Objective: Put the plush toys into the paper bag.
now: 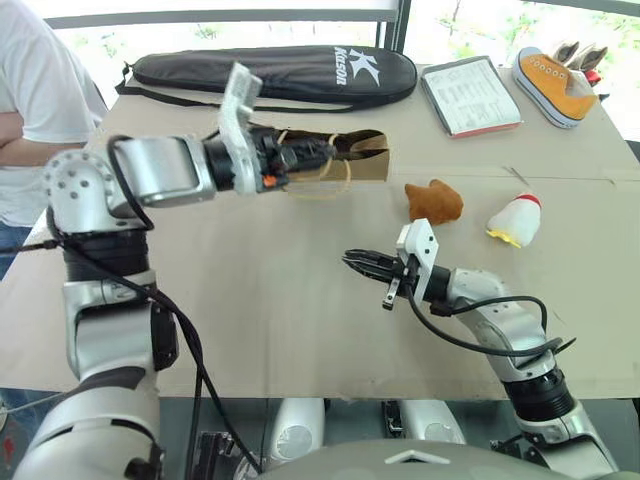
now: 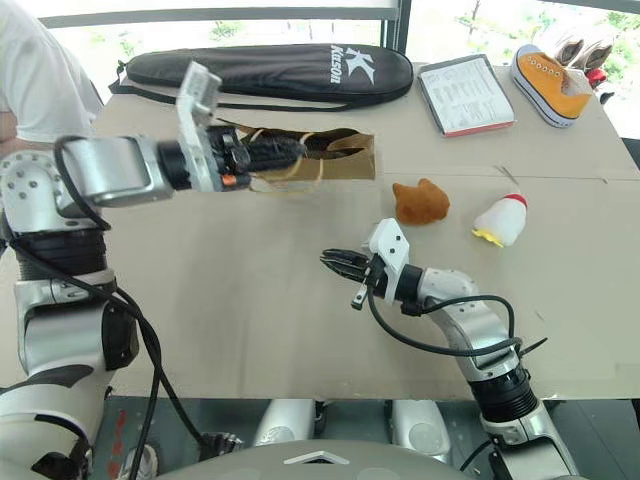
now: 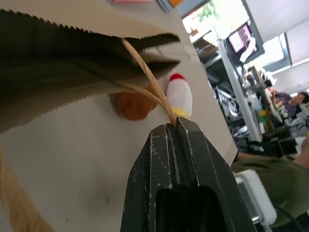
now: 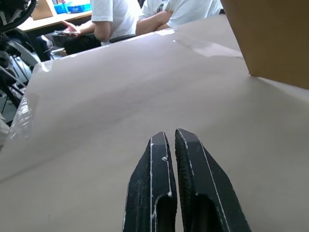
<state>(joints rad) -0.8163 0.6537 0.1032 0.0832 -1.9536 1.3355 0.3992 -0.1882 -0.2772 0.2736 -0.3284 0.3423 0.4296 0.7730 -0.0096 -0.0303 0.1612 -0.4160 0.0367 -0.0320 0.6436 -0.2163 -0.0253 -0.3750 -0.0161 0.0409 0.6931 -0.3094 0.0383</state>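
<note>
the left gripper (image 1: pixel 322 152) holds the paper bag (image 1: pixel 365 155) by a twisted handle, jaws pinched on it, the bag standing upright on the bench (image 1: pixel 250 290). the right gripper (image 1: pixel 352 262), jaws closed and empty, hovers over bare bench. the orange-brown plush (image 1: pixel 433 201) and white plush (image 1: pixel 515 220) lie near each other beside the bag.

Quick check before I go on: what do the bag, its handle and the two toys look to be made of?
Paper bag: matte brown kraft paper, its mouth edge serrated. Handle: twisted tan cord, probably paper, pinched in the left gripper. Orange-brown toy and white toy: soft fuzzy plush, apparently fabric.
</note>
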